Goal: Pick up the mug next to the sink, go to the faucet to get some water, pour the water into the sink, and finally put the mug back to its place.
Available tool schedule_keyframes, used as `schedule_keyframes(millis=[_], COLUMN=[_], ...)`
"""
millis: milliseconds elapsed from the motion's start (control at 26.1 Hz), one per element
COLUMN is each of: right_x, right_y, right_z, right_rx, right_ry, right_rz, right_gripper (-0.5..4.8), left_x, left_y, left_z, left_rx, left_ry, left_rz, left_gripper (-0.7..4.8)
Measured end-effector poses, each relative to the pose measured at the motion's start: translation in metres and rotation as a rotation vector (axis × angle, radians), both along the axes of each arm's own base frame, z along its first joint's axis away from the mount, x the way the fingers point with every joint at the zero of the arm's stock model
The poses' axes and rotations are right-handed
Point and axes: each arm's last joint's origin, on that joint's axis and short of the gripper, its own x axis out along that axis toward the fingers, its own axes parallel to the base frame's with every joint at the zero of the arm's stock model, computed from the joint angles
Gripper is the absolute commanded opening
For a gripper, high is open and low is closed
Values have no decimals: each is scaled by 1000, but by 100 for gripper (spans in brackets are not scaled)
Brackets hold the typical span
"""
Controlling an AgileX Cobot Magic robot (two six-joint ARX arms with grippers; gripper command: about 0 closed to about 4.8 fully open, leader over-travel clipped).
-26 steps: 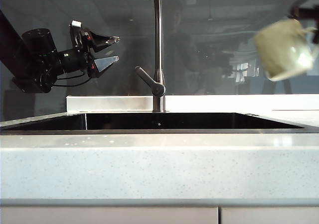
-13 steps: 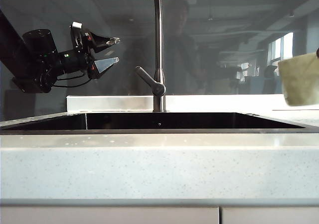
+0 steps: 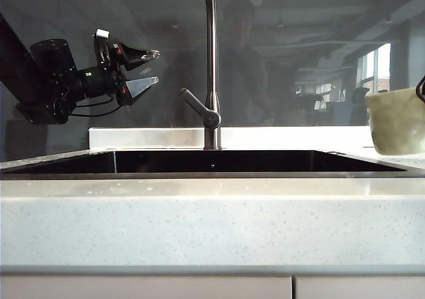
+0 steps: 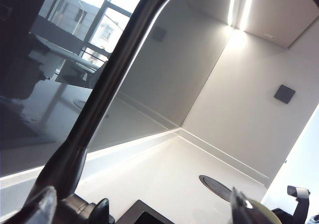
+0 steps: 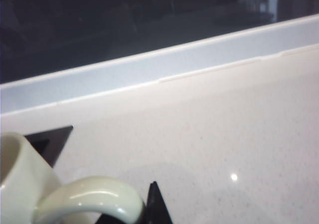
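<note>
- We see the mug (image 3: pixel 398 121) upright at the right end of the counter (image 3: pixel 212 226), beside the sink (image 3: pixel 212 161).
- Our right gripper (image 5: pixel 149 204) is clamped on its handle (image 5: pixel 89 196).
- Our left gripper (image 3: pixel 149 66) hangs spread apart, left of the faucet (image 3: pixel 211 66).

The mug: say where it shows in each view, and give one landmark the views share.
Exterior view: mug at the right edge, upright, low over the counter.
Left wrist view: only a sliver of its rim at the lower edge.
Right wrist view: its side and handle in the lower corner, at the right gripper.
Shared landmark: the pale counter.
</note>
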Motion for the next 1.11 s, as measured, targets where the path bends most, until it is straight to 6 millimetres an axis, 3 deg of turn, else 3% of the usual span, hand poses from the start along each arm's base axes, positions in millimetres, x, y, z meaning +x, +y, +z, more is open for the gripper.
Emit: schedule_keyframes(millis=[1113], right_x=[5], right_y=[10], right_z=[-10], right_rx=[31], right_ry=[4], right_rz=[6], right_gripper=[-5], left_x=[0], left_y=[0], left_z=[0], left_rx=[0], left_ry=[0], left_rz=[0], left_gripper=[479])
